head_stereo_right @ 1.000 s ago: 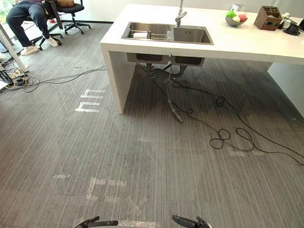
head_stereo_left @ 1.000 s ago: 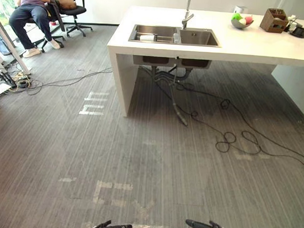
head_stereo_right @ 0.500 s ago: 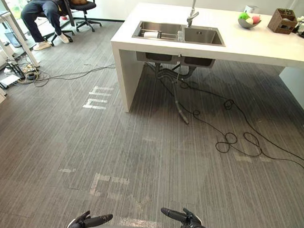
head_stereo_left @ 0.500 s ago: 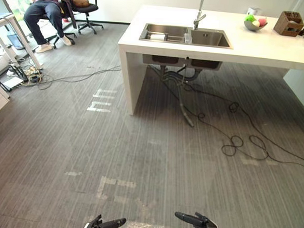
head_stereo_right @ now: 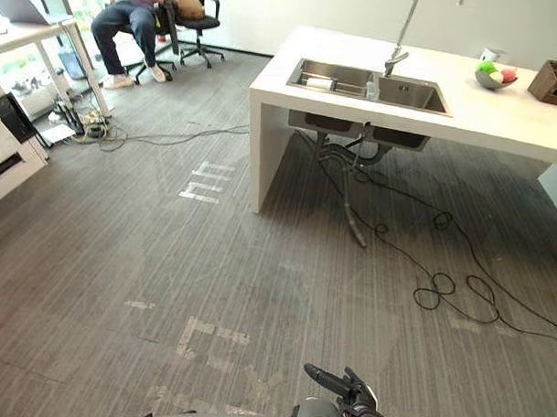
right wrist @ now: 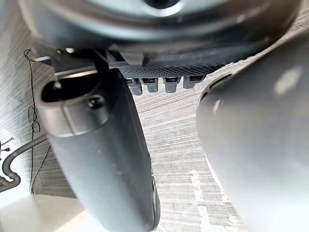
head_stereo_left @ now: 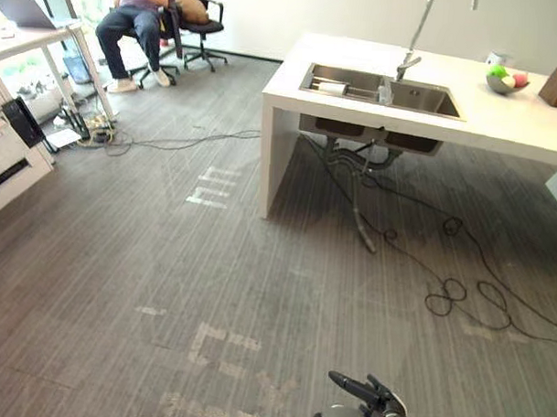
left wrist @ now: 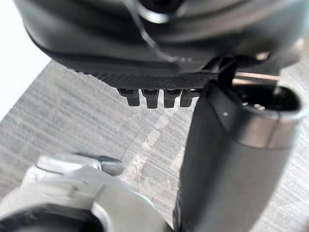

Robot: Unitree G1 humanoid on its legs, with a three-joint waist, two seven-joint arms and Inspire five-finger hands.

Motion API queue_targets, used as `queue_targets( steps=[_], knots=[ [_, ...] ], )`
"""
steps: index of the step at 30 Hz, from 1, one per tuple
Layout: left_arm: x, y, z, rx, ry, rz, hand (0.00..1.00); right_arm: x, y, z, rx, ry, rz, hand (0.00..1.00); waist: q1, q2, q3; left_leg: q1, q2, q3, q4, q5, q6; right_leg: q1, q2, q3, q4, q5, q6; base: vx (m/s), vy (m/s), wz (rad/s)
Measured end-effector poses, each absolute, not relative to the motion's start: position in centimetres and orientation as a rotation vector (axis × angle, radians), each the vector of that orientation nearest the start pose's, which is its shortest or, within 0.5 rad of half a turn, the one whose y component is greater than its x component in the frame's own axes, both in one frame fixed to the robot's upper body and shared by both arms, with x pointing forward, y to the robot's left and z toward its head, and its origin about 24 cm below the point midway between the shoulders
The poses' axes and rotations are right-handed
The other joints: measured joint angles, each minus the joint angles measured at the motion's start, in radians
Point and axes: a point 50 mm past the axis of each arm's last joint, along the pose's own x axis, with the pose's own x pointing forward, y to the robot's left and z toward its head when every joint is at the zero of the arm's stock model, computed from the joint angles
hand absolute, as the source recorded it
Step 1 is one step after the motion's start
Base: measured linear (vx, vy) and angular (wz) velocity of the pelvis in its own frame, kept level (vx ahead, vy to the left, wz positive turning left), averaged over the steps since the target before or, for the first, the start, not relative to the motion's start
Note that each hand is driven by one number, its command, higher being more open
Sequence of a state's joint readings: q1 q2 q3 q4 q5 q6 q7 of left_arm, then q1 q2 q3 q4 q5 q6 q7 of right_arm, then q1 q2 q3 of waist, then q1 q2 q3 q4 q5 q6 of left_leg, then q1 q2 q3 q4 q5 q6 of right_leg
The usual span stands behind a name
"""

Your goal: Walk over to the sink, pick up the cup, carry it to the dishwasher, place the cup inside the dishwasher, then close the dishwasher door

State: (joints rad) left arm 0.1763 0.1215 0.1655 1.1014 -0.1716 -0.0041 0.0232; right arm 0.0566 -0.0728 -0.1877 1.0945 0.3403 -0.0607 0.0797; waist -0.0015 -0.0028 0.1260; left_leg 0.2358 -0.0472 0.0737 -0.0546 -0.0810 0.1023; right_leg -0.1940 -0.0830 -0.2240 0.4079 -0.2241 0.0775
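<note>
Left eye view has the right hand (head_stereo_left: 368,395) low at the near edge, fingers stretched forward and loose, holding nothing. The left hand (left wrist: 145,58), seen from its own wrist, is just as slack and bare, with only grey floor (head_stereo_left: 167,259) past its fingers.

The sink (head_stereo_left: 379,87) sits well ahead of the right hand and about in line with it, set in a white counter (head_stereo_left: 501,125). What I take for the cup (head_stereo_left: 332,86) lies on its side in the nearer basin, far beyond either hand's reach, so the walk is the job in hand.

From where I stand, the trouble is on the ground. Loose black cables (head_stereo_left: 451,292) and a grey hose (head_stereo_left: 362,225) trail out from under the counter, ahead and right of the right hand, and a straight line to the basin could put a foot among them. More wires (head_stereo_left: 171,141) run ahead of the left hand toward a person (head_stereo_left: 139,21) seated on a chair.

A small clear vessel (head_stereo_left: 385,91) beside the tap (head_stereo_left: 414,39) could also be mistaken for the cup at this range.
</note>
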Motion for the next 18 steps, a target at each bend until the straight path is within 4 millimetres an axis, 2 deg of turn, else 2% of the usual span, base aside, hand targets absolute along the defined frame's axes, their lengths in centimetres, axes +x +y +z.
queue_targets(
  steps=[1,2,3,5,7,8,9,10,11,12,13,14,15,16,18],
  knots=[
    [4.3,22.0,-16.8,-0.122,1.226,0.379,1.00,9.9,-20.0,-16.0,0.377,1.011,-0.360,1.00,-0.002,0.003,0.006,0.008,0.009,0.000,0.001,-0.007,0.001,-0.015,0.012,-0.002,-0.029,0.024,-0.002,0.35,0.032,-0.01],
    [4.7,21.9,-16.8,-0.120,1.220,0.362,1.00,10.1,-20.1,-16.0,0.385,1.005,-0.364,1.00,-0.011,0.004,0.021,0.032,0.026,-0.001,0.002,-0.025,-0.009,-0.042,0.036,0.001,-0.095,0.086,-0.006,0.24,0.004,0.08],
    [4.8,22.1,-16.7,-0.116,1.217,0.344,1.00,10.2,-20.1,-16.0,0.390,1.003,-0.363,1.00,-0.015,-0.003,0.028,0.059,0.034,-0.003,0.005,-0.047,-0.025,-0.062,0.049,0.005,-0.177,0.159,0.005,0.37,-0.009,0.09],
    [4.9,22.4,-16.6,-0.102,1.212,0.320,1.00,10.2,-19.9,-16.0,0.412,0.997,-0.368,1.00,-0.015,-0.021,0.037,0.103,0.023,-0.008,0.028,-0.093,-0.056,-0.083,0.043,0.009,-0.235,0.213,0.001,0.39,-0.063,0.16],
    [4.8,22.4,-16.6,-0.120,1.200,0.331,1.00,10.1,-19.9,-15.9,0.439,0.990,-0.381,1.00,-0.016,-0.022,0.036,0.141,0.022,-0.015,0.067,-0.169,-0.077,-0.089,0.036,0.014,-0.222,0.224,-0.016,0.43,-0.119,0.33],
    [4.7,22.4,-16.6,-0.119,1.188,0.335,1.00,10.0,-19.9,-16.0,0.452,0.993,-0.383,1.00,-0.018,-0.018,0.030,0.150,0.032,-0.028,0.107,-0.230,-0.093,-0.091,0.040,0.017,-0.185,0.223,-0.040,0.50,-0.202,0.45],
    [4.4,22.0,-16.6,-0.138,1.183,0.348,1.00,9.6,-20.2,-16.0,0.465,1.004,-0.390,1.00,-0.020,0.003,0.014,0.154,0.063,-0.036,0.151,-0.277,-0.123,-0.094,0.067,0.014,-0.152,0.250,-0.099,0.53,-0.225,0.45],
    [4.3,21.9,-16.6,-0.143,1.183,0.349,1.00,9.7,-20.2,-16.0,0.463,1.006,-0.385,1.00,-0.019,0.007,0.009,0.141,0.075,-0.035,0.200,-0.283,-0.133,-0.095,0.082,0.009,-0.142,0.266,-0.117,0.59,-0.268,0.21],
    [4.2,21.8,-16.6,-0.152,1.185,0.355,1.00,9.6,-20.1,-16.1,0.463,1.023,-0.378,1.00,-0.012,0.012,-0.002,0.072,0.098,-0.033,0.372,-0.281,-0.148,-0.078,0.107,0.013,-0.149,0.282,-0.152,0.61,-0.283,-0.10],
    [4.1,21.6,-16.7,-0.166,1.186,0.362,1.00,9.9,-20.4,-16.0,0.445,1.020,-0.356,1.00,-0.013,0.027,-0.010,-0.009,0.137,-0.031,0.579,-0.244,-0.209,-0.038,0.143,0.017,-0.176,0.266,-0.163,0.74,-0.337,-0.35],
    [4.3,21.2,-16.7,-0.173,1.173,0.364,1.00,10.0,-20.4,-15.9,0.427,1.019,-0.339,1.00,-0.013,0.049,-0.013,-0.077,0.169,-0.029,0.740,-0.180,-0.245,-0.008,0.180,0.031,-0.204,0.259,-0.182,0.63,-0.265,-0.48],
    [4.6,20.9,-16.7,-0.176,1.149,0.363,1.00,10.2,-20.6,-15.8,0.410,1.016,-0.329,1.00,-0.010,0.064,-0.013,-0.124,0.200,-0.025,0.853,-0.154,-0.251,0.018,0.206,0.049,-0.228,0.253,-0.192,0.63,-0.232,-0.66],
    [5.7,20.5,-16.4,-0.097,1.087,0.327,1.00,10.4,-20.8,-15.7,0.390,1.015,-0.321,1.00,-0.010,0.086,-0.007,-0.206,0.263,0.010,1.052,-0.156,-0.237,0.083,0.253,0.075,-0.270,0.243,-0.209,0.62,-0.205,-0.75],
    [7.5,20.5,-15.6,0.095,0.990,0.228,1.00,10.6,-20.8,-15.7,0.389,1.014,-0.326,1.00,-0.007,0.082,0.004,-0.266,0.289,0.016,1.176,-0.171,-0.218,0.155,0.279,0.109,-0.304,0.231,-0.226,0.71,-0.224,-0.79],
    [11.8,19.7,-13.1,0.407,0.721,0.007,1.00,10.7,-20.5,-15.7,0.383,1.026,-0.326,1.00,0.006,0.063,0.025,-0.354,0.273,0.016,1.202,-0.215,-0.193,0.257,0.283,0.163,-0.344,0.220,-0.241,0.55,-0.134,-0.69]
  ],
)
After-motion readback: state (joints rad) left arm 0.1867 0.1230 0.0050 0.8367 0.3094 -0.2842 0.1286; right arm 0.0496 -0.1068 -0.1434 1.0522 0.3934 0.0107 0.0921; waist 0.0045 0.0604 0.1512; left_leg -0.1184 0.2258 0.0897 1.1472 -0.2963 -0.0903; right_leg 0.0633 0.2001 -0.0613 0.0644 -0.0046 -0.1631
